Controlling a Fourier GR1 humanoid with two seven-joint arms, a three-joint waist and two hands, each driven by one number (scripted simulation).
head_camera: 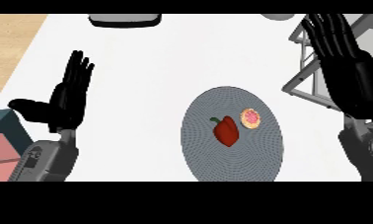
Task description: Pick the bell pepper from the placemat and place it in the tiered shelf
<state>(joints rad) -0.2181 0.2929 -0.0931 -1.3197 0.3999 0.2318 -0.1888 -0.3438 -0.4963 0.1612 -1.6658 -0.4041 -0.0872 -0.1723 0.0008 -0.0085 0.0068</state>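
A red bell pepper with a green stem lies near the middle of a round grey placemat. Beside it on the mat sits a small pink-frosted pastry. The grey tiered shelf stands at the right edge, partly hidden behind my right hand, which is open with straight fingers pointing up, above and to the right of the pepper. My left hand rests open at the left, fingers up, far from the mat.
A dark grey tray-like object sits at the top of the white counter. A light wooden surface borders the counter at the left. A teal and pink box shows at the lower left edge.
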